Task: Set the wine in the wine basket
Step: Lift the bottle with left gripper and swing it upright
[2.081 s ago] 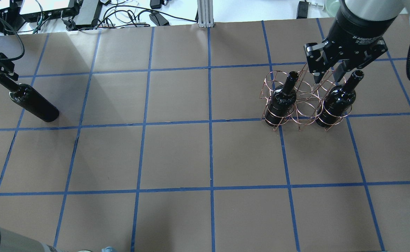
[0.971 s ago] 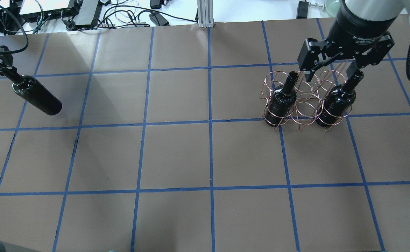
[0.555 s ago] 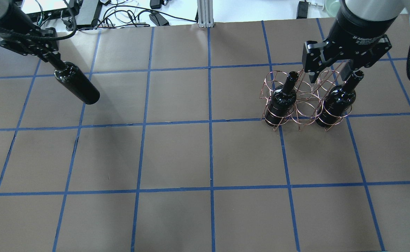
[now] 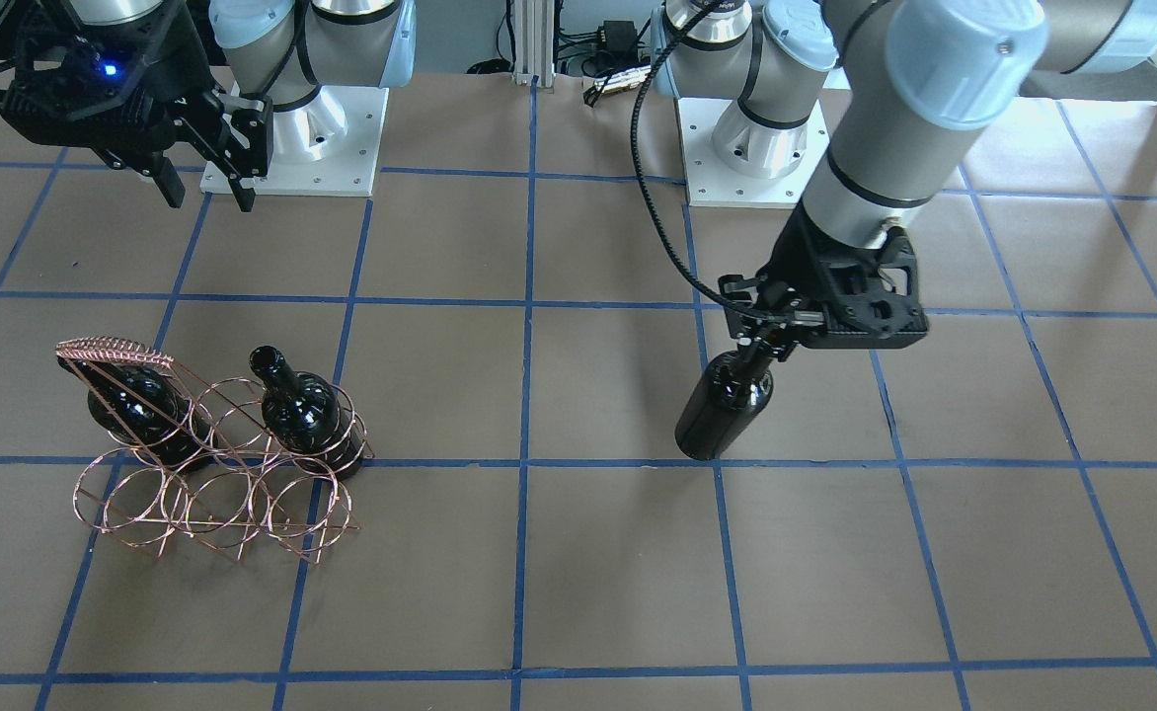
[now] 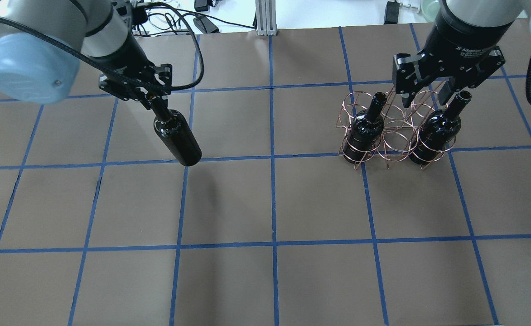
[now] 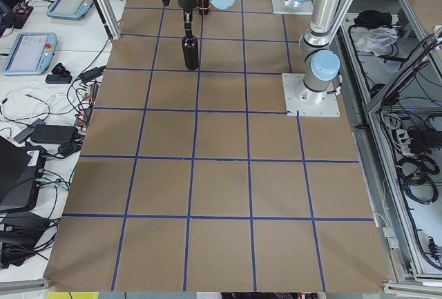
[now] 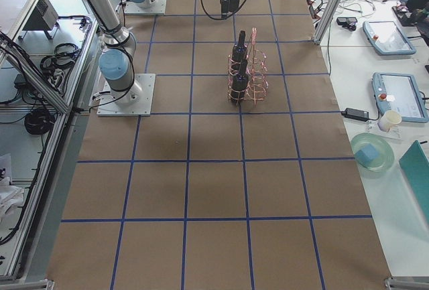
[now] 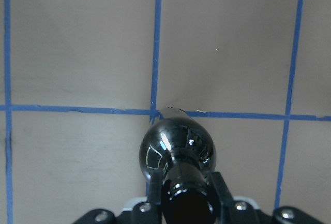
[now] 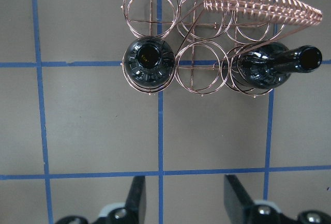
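Bottle of near-black glossy glass (image 5: 178, 140) hangs, neck pinched by left gripper (image 5: 150, 96); right gripper (image 9: 184, 198) spread wide near copper wire basket (image 9: 258, 8); two more bottles (image 9: 147, 62) inside.

In the left wrist view, the lower body of the wine (image 8: 178, 146) is being hidden by its own shoulder. The right hand (image 9: 183, 182) is being cut off by its wrist view's bottom edge. Overhead, the handle of the wine basket (image 5: 394, 133) is being partly masked by that hand.
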{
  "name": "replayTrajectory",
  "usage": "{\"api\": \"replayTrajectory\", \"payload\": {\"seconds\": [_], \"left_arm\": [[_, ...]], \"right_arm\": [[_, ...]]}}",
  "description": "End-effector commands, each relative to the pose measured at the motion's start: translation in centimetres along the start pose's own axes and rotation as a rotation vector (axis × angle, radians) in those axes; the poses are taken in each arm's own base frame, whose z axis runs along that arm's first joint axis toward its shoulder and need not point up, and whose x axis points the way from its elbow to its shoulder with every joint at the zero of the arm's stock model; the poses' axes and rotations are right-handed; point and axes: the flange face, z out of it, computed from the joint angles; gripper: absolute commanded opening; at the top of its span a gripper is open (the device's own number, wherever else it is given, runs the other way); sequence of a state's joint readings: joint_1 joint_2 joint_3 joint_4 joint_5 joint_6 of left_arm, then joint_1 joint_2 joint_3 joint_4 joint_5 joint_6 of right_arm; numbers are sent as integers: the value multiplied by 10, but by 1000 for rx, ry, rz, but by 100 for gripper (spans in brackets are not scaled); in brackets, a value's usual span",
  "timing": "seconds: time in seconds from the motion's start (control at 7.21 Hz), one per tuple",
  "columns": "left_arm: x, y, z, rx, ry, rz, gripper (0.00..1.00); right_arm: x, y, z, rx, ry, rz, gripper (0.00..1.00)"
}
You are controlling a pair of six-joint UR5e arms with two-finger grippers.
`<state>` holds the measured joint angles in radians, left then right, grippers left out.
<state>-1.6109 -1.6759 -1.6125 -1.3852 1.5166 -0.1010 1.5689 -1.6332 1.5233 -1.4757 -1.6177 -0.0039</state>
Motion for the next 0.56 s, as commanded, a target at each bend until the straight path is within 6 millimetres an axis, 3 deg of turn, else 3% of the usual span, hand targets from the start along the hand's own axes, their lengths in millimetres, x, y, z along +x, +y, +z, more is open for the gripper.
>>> {"api": "replayTrajectory", "payload": {"seconds": [0.0, 0.14, 0.42], "left_arm": [[49, 41, 12, -34, 0, 25, 0], [67, 56, 27, -67, -10, 15, 0], [78, 74, 40, -97, -23, 10, 0]], "right_arm": [[0, 0, 0, 1, 1, 5, 69], [0, 0, 0, 1, 2, 4, 77], [0, 0, 0, 1, 2, 5, 78]]}}
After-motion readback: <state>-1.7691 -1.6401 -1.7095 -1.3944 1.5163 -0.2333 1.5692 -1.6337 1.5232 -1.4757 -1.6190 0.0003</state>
